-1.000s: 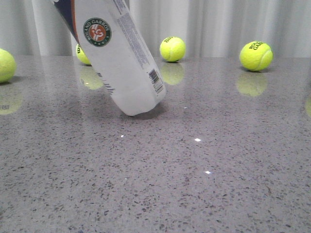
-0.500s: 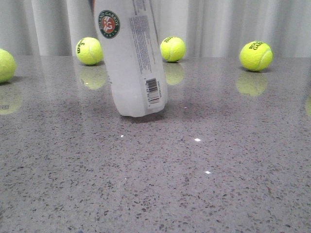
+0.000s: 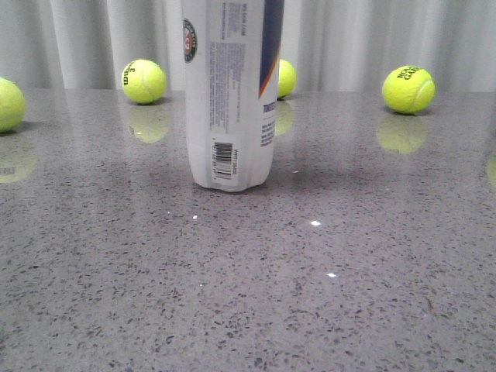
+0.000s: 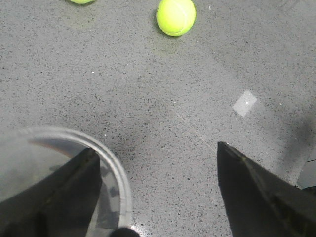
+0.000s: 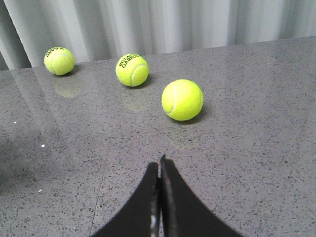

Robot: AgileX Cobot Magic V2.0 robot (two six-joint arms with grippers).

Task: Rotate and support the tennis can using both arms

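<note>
I see the tennis can (image 3: 231, 93) standing upright on the desk (image 3: 349, 256), its base flat on the grey surface, so I judge the rotating part is nearly done. What remains, I think, is the support from the second arm, because only one arm is at the can.

The left tool (image 4: 158, 192) is spread wide. In its wrist view one finger lies over the open rim of the can (image 4: 74, 168), and the other finger is well apart from it, over bare desk. I cannot tell if that finger really touches the rim.

The right tool (image 5: 159, 197) is pressed together and holds nothing. It is away from the can, pointing toward three tennis balls (image 5: 182, 99).
</note>
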